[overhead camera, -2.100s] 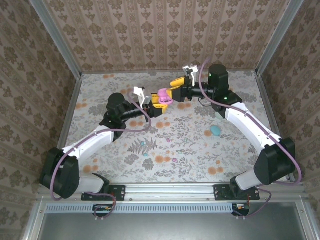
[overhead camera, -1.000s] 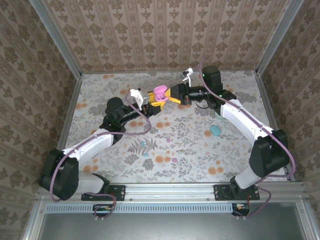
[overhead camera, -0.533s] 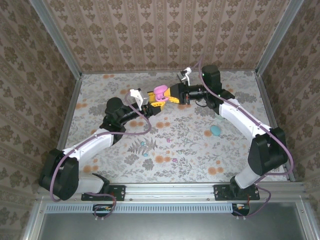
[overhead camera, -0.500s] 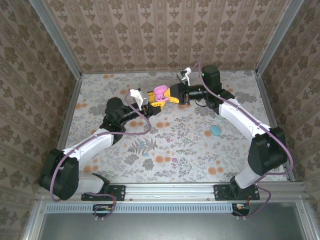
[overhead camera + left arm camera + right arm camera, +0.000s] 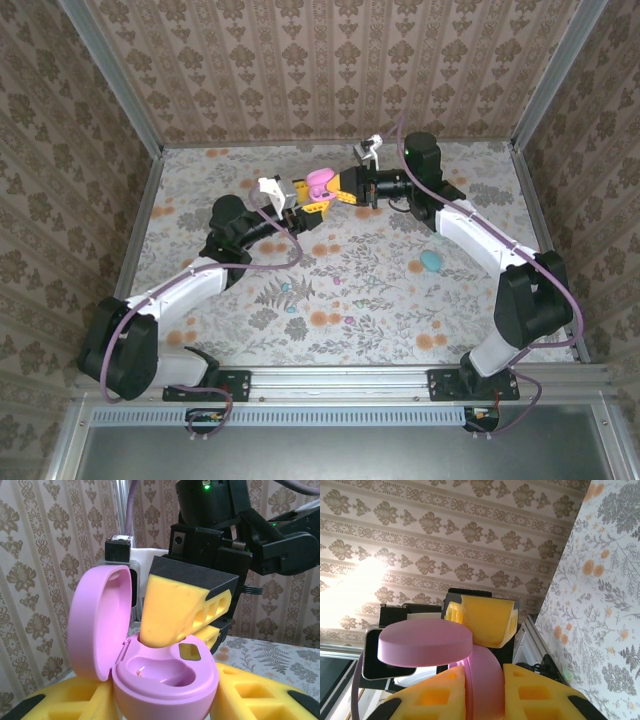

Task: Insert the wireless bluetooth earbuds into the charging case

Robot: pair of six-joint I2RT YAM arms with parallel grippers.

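— The wireless bluetooth earbuds [image 5: 284,287]: where are they seen from above?
— Tiny pastel buds are scattered on the floral table [image 5: 195,175] near its middle. They lie well apart from the pink charging case [image 5: 320,184], which is held at the far side between the two arms. A teal case [image 5: 430,261] lies to the right.
— And from the left wrist?
— The charging case [image 5: 165,677] is clamped at its base by the left jaws, with its lid hinged open to the left. One yellow finger [image 5: 175,605] of the right jaws is dipped into its hollow; the other is set just behind the far rim.
— From the right wrist?
— The charging case [image 5: 482,680] is seen between the narrowly parted right jaws. Whether it is squeezed, or a bud carried, cannot be told.
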